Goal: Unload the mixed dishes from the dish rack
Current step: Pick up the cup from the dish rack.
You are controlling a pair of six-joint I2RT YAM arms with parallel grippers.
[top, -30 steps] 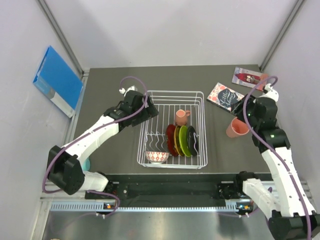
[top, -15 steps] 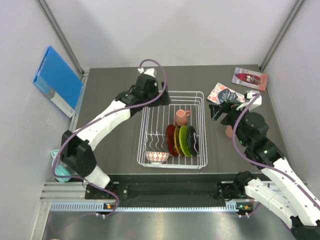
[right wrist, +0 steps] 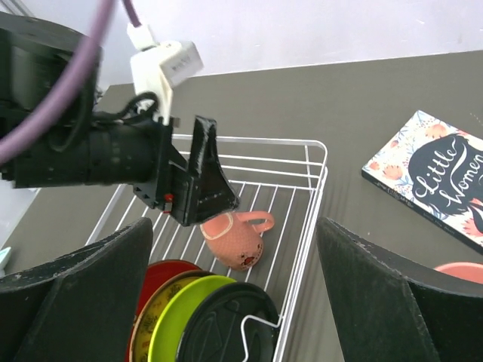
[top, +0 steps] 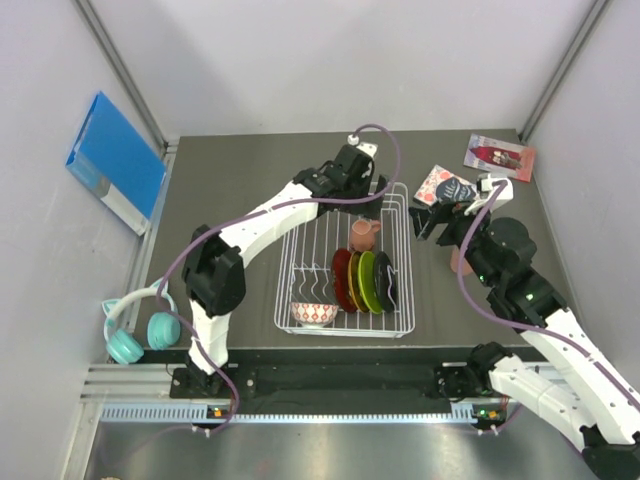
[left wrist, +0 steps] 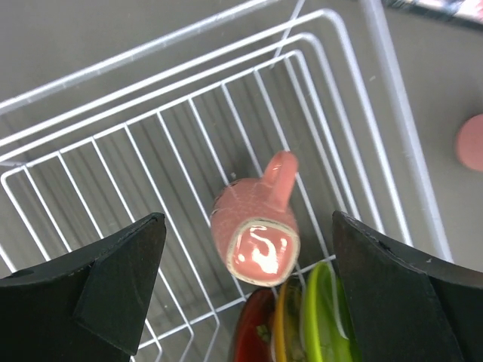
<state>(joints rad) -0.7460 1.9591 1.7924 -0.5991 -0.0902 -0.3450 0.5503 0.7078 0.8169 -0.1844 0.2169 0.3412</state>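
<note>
The white wire dish rack point(top: 400, 262) holds a salmon mug point(top: 364, 234) lying on its side at the back right. Red, amber, lime-green and black plates point(top: 365, 280) stand in its slots, and a patterned bowl point(top: 313, 313) sits at the front left. My left gripper point(left wrist: 247, 226) is open, straight above the mug point(left wrist: 256, 237) and not touching it. My right gripper point(right wrist: 235, 226) is open and empty, right of the rack and facing the mug point(right wrist: 235, 237). A pink cup point(top: 458, 264) lies on the table under my right arm. No white mug is in view.
Two booklets point(top: 450, 190) point(top: 498, 153) lie at the back right. A blue folder point(top: 113, 160) leans on the left wall. Teal headphones point(top: 135, 335) lie at the front left. The rack's right wall point(right wrist: 308, 226) stands between my right gripper and the mug.
My left arm swung right from the rack's back-left corner to above the mug. My right gripper left the pink cup and turned toward the rack.
</note>
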